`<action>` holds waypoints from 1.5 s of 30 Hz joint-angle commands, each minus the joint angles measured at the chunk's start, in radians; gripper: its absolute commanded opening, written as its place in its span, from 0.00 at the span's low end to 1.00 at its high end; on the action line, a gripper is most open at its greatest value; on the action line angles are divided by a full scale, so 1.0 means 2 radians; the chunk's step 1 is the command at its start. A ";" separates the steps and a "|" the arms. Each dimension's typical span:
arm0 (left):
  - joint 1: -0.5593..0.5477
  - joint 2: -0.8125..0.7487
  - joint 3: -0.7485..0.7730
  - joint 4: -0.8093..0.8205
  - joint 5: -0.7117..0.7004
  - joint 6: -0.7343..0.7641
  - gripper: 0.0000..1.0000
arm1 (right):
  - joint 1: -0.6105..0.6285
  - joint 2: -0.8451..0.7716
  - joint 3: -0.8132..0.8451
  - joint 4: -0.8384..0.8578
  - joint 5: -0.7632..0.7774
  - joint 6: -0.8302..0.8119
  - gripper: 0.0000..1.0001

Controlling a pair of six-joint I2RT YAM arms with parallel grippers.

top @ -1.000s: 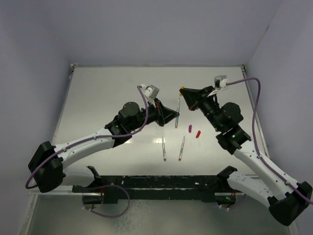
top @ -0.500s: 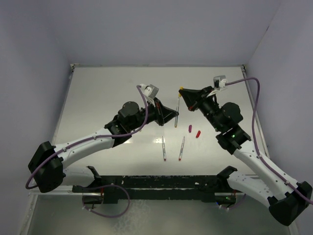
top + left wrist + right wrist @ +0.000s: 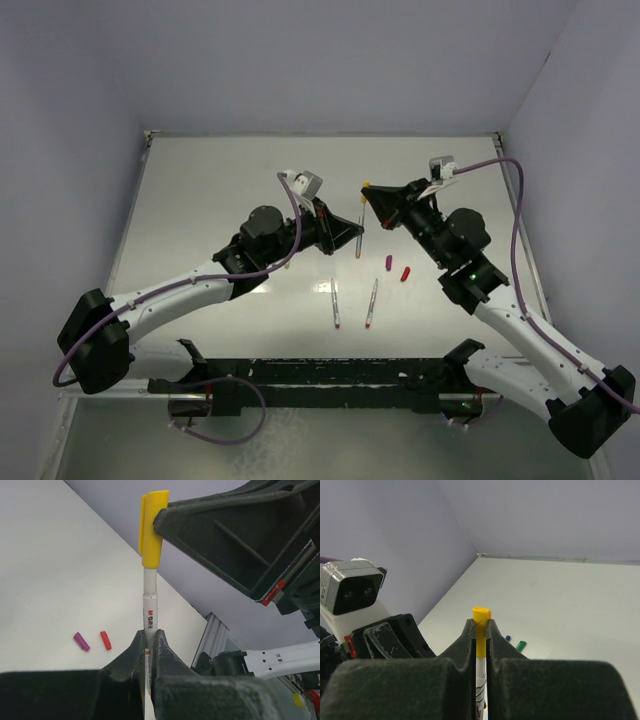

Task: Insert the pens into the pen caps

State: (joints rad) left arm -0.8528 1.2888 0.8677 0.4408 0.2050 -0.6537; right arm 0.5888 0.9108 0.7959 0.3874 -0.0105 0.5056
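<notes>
My left gripper (image 3: 357, 230) (image 3: 149, 633) is shut on a pale pen (image 3: 150, 605) and holds it above the table, pointing toward the far side. A yellow cap (image 3: 151, 530) (image 3: 481, 625) sits over the pen's upper end. My right gripper (image 3: 368, 190) (image 3: 480, 623) is shut on that cap, with the pen barrel (image 3: 480, 680) running down between its fingers. A purple cap (image 3: 387, 262) (image 3: 81, 641) and a red cap (image 3: 406, 272) (image 3: 105, 640) lie loose on the table. Two more pens (image 3: 335, 303) (image 3: 371, 303) lie nearer the arm bases.
In the right wrist view a small blue piece (image 3: 508, 637) and a green piece (image 3: 520, 645) lie on the table beyond the fingers. The white table (image 3: 200, 200) has a raised rim at the back and a grey wall on the right.
My right gripper and wrist have shifted a little to the left with the yellow cap. The left arm has barely moved.
</notes>
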 commanded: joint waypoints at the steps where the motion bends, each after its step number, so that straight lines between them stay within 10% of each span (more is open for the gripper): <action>1: 0.005 -0.009 0.006 0.036 0.003 -0.006 0.00 | 0.000 0.000 0.000 0.015 -0.010 0.002 0.00; 45: 0.133 0.056 0.107 0.097 0.013 -0.043 0.00 | 0.015 0.070 -0.014 -0.176 -0.144 0.001 0.00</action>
State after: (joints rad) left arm -0.6796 1.4261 0.9443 0.3679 0.4286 -0.7223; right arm 0.5682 1.0290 0.8005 0.2974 -0.1020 0.5091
